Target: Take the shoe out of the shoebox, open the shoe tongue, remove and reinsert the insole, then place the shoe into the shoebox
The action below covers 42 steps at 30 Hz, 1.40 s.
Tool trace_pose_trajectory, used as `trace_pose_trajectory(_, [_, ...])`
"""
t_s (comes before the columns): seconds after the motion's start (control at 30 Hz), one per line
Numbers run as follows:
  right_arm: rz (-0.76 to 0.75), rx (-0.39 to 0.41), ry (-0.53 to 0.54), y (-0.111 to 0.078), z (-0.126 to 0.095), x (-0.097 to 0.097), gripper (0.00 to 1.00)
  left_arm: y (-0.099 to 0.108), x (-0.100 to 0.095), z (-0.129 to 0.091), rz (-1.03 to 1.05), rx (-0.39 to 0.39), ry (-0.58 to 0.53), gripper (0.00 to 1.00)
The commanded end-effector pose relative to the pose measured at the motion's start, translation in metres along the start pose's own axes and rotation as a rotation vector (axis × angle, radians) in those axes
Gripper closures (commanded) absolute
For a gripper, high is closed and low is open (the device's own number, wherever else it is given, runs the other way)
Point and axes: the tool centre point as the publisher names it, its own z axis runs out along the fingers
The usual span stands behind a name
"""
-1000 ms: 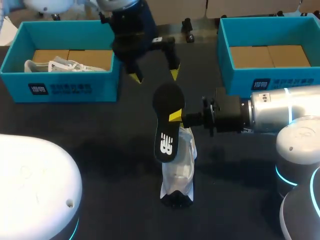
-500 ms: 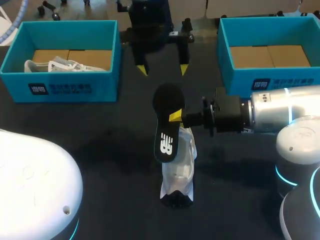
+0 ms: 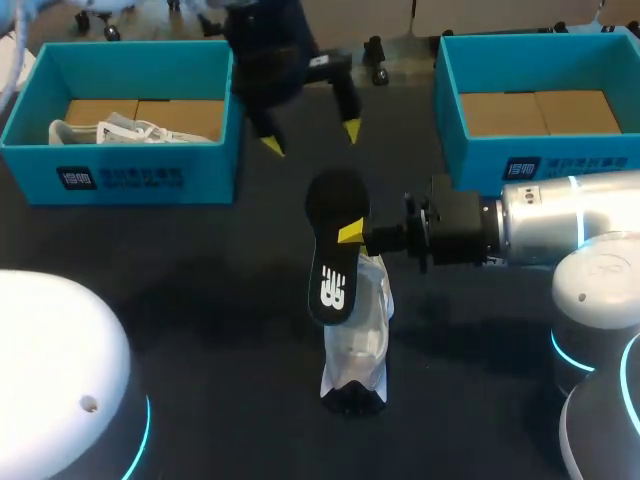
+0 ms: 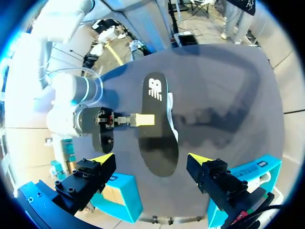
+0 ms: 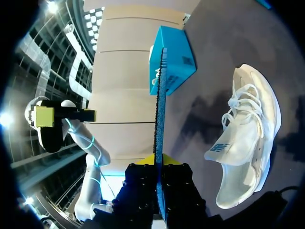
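A bold white letter emblem is printed on the black foam insole (image 3: pixel 335 250), toward the end nearest the shoe. The teal cardboard box at the left (image 3: pixel 205 175) has a dark label with pale characters on its front wall, too small to read. The teal box at the right (image 3: pixel 470 160) bears a similar one. The white mesh shoe (image 5: pixel 248 138) shows a small bluish side emblem.

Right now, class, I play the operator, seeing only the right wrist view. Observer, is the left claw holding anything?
Observer: No. The left claw is open and empty, hovering between the left box and the right box.
Operator: I see the insole edge-on. Which face is up?
Observer: The insole shows its black face with a white logo.
Operator: Anything in the left box?
Observer: A white shoe lies in it.
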Motion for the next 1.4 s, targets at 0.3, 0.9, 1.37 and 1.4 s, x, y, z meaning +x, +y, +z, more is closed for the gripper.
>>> trace_pose_trajectory(0.3, [0.000,-0.002,0.000,0.000,0.002,0.000,1.00,-0.020,0.046,-0.004,-0.056,-0.067,-0.517,0.00])
trace_pose_trajectory(0.9, [0.000,-0.002,0.000,0.000,0.002,0.000,1.00,-0.030,0.075,0.016,-0.129,-0.154,-0.873,0.00])
trace_pose_trajectory(1.37, [0.000,-0.002,0.000,0.000,0.002,0.000,1.00,-0.026,0.078,0.017,-0.128,-0.122,-0.928,0.00])
trace_pose_trajectory(1.4, [0.000,-0.002,0.000,0.000,0.002,0.000,1.00,-0.026,0.078,0.017,-0.128,-0.122,-0.928,0.00])
